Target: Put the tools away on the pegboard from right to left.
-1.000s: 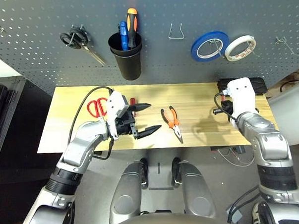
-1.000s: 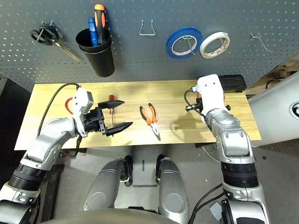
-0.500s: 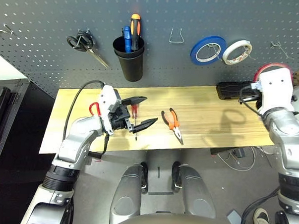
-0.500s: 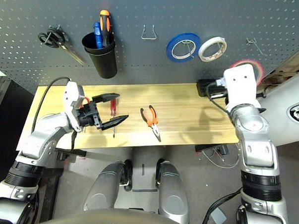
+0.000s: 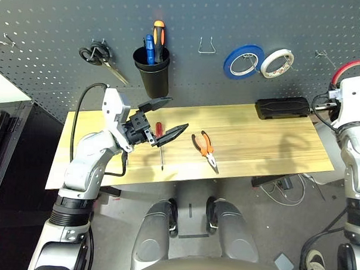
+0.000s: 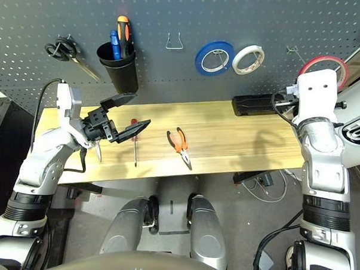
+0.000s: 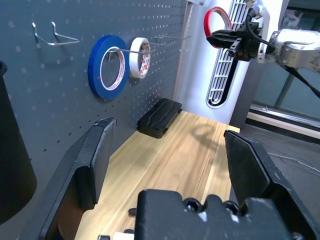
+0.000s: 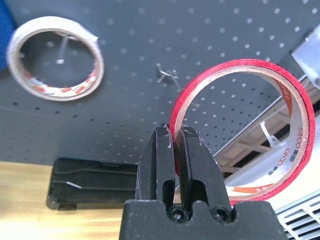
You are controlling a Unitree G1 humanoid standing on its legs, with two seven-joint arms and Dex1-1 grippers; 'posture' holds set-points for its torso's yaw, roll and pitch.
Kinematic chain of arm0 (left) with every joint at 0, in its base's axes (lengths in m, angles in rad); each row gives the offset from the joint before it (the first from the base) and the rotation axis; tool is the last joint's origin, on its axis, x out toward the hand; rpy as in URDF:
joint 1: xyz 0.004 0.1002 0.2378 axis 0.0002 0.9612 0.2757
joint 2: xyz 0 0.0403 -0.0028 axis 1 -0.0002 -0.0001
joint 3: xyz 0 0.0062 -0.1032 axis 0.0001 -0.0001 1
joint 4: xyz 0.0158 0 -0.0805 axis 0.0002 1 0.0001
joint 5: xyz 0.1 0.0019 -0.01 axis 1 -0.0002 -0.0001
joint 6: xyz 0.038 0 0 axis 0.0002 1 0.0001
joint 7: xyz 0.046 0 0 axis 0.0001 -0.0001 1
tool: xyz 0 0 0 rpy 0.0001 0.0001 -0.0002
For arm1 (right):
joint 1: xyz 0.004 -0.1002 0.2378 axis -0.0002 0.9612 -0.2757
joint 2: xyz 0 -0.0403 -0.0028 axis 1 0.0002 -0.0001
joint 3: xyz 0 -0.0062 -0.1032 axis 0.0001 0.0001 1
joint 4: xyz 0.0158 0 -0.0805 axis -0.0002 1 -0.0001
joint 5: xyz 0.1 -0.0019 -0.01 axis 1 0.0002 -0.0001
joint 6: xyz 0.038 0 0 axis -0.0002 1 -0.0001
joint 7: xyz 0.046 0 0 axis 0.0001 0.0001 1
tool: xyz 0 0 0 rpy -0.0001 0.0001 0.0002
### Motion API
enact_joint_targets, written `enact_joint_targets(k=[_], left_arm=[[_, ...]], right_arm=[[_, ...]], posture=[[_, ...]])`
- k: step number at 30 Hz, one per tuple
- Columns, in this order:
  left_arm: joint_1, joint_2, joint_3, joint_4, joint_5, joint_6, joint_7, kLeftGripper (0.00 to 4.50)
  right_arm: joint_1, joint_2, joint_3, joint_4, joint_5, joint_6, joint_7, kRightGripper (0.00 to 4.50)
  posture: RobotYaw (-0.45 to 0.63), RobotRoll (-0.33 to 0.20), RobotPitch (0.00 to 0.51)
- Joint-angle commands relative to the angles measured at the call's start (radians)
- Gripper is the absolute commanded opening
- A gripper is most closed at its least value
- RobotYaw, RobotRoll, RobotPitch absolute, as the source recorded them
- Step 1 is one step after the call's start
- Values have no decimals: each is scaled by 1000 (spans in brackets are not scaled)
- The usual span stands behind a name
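right two-finger black gripper [image 8: 175, 145]: pinched shut on thin red tape ring [image 8: 245, 127], near bare metal hook [image 8: 167, 76] | left two-finger black gripper [image 5: 164, 117]: spread wide, holding nothing

The pegboard [image 5: 53, 22] is set upright behind the table [image 5: 269, 142]. On it, from left to right, are hung scissors [image 5: 100, 57], a cup [image 5: 151, 74] with screwdrivers in it, a wire hook [image 5: 207, 45] and two tape rolls [image 5: 243, 60] side by side. On the table a screwdriver [image 5: 160, 143] is laid left of the pliers [image 5: 205, 150]; a case [image 5: 283, 108] is placed at the back right.
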State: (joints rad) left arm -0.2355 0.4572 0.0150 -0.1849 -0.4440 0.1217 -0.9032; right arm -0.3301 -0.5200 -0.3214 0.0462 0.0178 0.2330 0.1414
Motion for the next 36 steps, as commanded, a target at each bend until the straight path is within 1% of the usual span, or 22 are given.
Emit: enact_joint_targets(k=[1, 8, 12, 21, 24, 26, 27, 29, 31, 33, 34, 36], left_arm=[[11, 6, -1, -17, -4, 0, -2, 4500], [4, -2, -19, -24, 4, 9, 5, 4500], [2, -2, -29, -36, 3, 21, 11, 4500], [4, 4, -40, -71, 2, 56, 29, 4500], [3, 17, -57, -68, 21, 52, 15, 4500], [4, 18, -59, -72, 20, 54, 18, 4500], [3, 17, -60, -73, 18, 57, 21, 4500], [3, 16, -62, -75, 17, 58, 24, 4500], [7, 15, -68, -71, 21, 55, 22, 4500], [7, 16, -72, -69, 23, 53, 18, 4500], [5, 16, -73, -69, 22, 54, 19, 4500], [3, 14, -75, -70, 21, 56, 22, 4500]], right_arm=[[-42, -10, -19, 86, 33, -5, 14, 30], [-162, -24, 21, 281, 28, -48, 58, 30], [-257, -34, 39, 430, 18, -93, 66, 30], [-426, -49, 77, 723, -6, -181, 62, 30], [-470, -50, 88, 793, -11, -209, 55, 862], [-478, -54, 95, 802, -14, -227, 65, 1551], [-478, -55, 97, 801, -11, -229, 78, 1977], [-466, -59, 104, 795, 1, -216, 123, 2643], [-438, -62, 90, 784, 30, -261, 175, 3333], [-408, -68, 80, 746, 64, -275, 240, 4013], [-391, -74, 77, 718, 76, -273, 262, 4420], [-358, -88, 72, 666, 98, -281, 304, 4468]], posture=[[-87, 0, 162], [-78, 0, 172], [-69, 0, 179], [-64, 0, 193], [-64, 0, 193], [-62, 0, 193], [-62, 0, 193], [-60, 0, 195], [-63, 0, 199], [-63, 0, 199], [-63, 0, 199], [-65, 0, 202]])
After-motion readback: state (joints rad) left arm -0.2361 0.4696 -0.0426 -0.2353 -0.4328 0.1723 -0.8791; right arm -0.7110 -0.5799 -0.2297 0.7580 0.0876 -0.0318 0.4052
